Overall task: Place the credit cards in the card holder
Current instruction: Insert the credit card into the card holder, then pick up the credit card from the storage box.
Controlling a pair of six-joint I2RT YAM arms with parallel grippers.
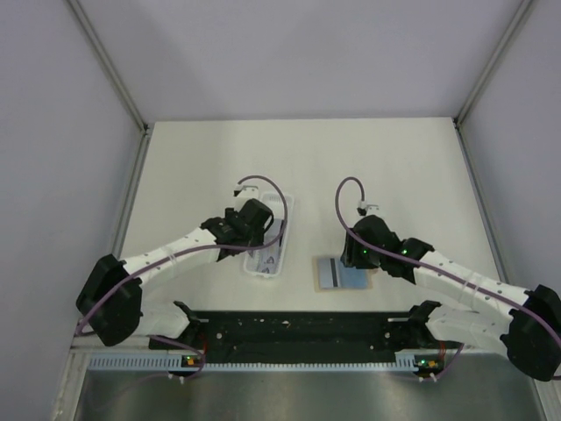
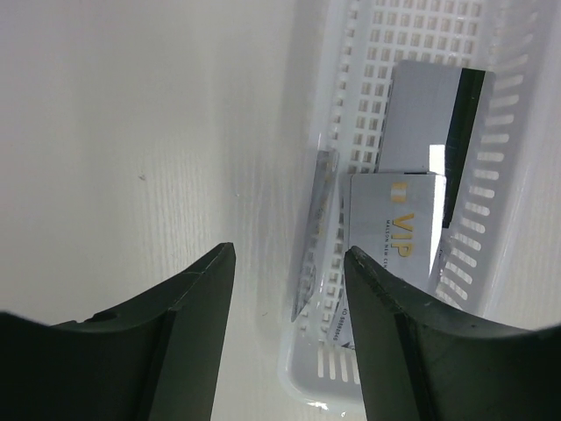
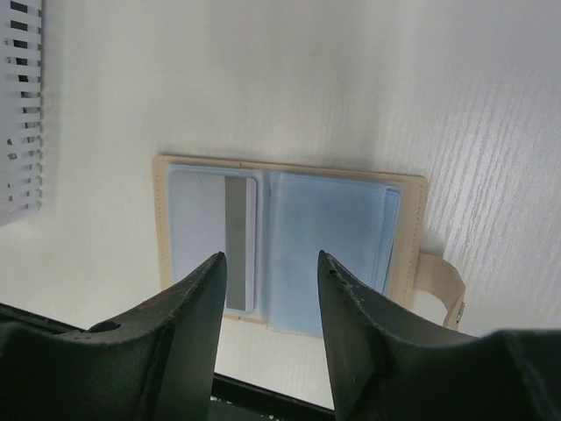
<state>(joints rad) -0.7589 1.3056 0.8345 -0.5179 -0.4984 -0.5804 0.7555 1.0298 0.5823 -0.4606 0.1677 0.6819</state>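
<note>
Jaws on both grippers stand well apart and empty, we note. Left gripper (image 2: 289, 254) hangs over the near end of the white slotted tray (image 2: 326, 373), where the credit cards (image 2: 399, 230) lie. Right gripper (image 3: 271, 259) hangs over the card holder (image 3: 324, 232), which lies open on the table with one striped card (image 3: 237, 237) in its left pocket.

Under the left pincer (image 2: 289, 263): matt off-white table (image 2: 131, 132), finely ribbed like faint wood grain. Fingers (image 2: 188, 307) of dark plastic with a dull sheen. Ahead, to the right: slotted white plastic tray (image 2: 500, 202), smooth, slightly glossy. Inside it, glossy silvery plastic cards (image 2: 399, 232), reflective, gold print on one. Ahead of the right pincer (image 3: 272, 263): holder (image 3: 419, 219) in matt tan, leather-like material, tab (image 3: 443, 279) alike. Smooth pale blue plastic sleeves (image 3: 329, 246), faintly shiny, and a striped card (image 3: 237, 237) with a flat grey band.
</note>
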